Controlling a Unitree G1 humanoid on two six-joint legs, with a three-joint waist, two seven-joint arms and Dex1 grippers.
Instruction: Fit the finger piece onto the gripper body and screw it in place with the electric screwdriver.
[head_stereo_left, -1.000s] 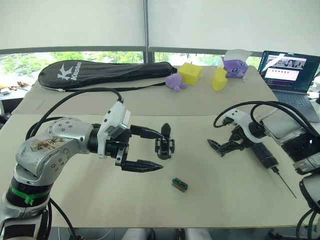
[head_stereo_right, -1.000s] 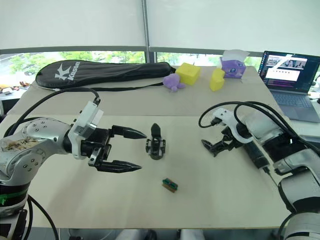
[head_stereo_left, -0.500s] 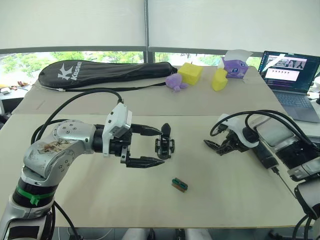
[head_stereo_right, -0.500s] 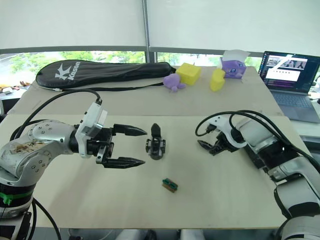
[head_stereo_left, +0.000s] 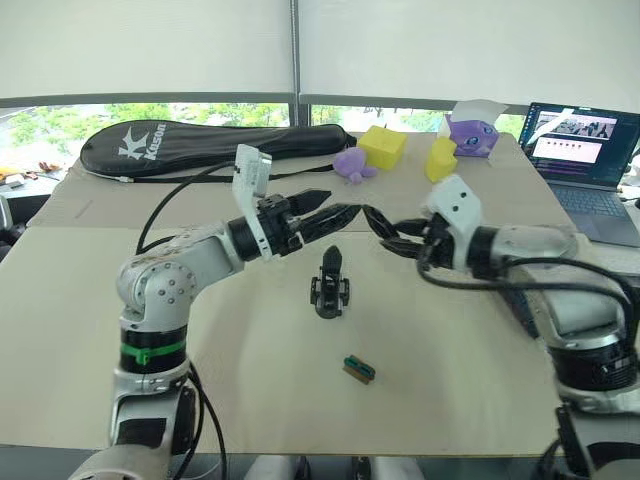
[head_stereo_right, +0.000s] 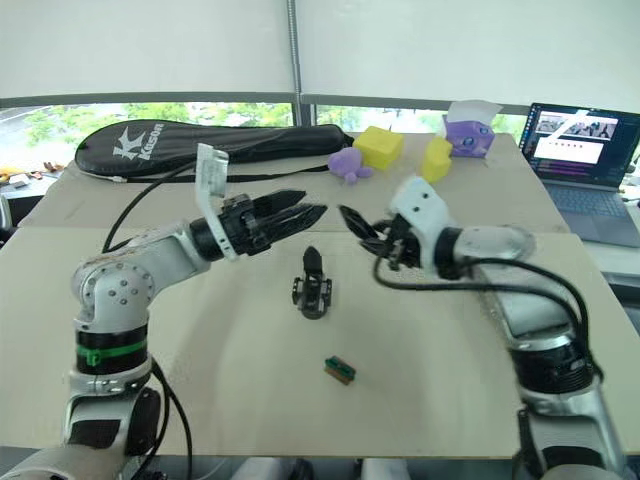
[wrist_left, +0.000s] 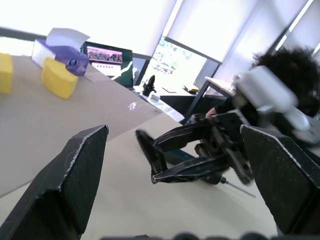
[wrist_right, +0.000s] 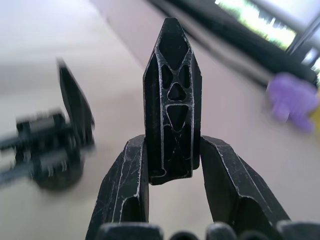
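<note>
The gripper body (head_stereo_left: 330, 285), a small black part with one prong pointing up, stands in the middle of the table; it shows blurred in the right wrist view (wrist_right: 55, 150). My right gripper (head_stereo_left: 392, 238) hovers above and behind it, shut on the finger piece (wrist_right: 172, 100), a black pointed ribbed part. My left gripper (head_stereo_left: 338, 204) is raised facing it, open and holding nothing, tips almost meeting the finger piece. The electric screwdriver (head_stereo_left: 522, 312) lies mostly hidden under my right forearm.
A tiny green-and-brown block (head_stereo_left: 359, 369) lies near the front of the table. At the back lie a black racket bag (head_stereo_left: 200, 145), yellow blocks (head_stereo_left: 381, 146) and purple toys (head_stereo_left: 350, 164). A laptop (head_stereo_left: 580, 140) sits far right. A person's dark hair (wrist_left: 290, 70) shows beyond the table.
Both arms rose off the table and swung toward the centre. The right gripper narrowed its jaws and travelled left from beside the screwdriver. The left gripper lifted away from beside the gripper body.
</note>
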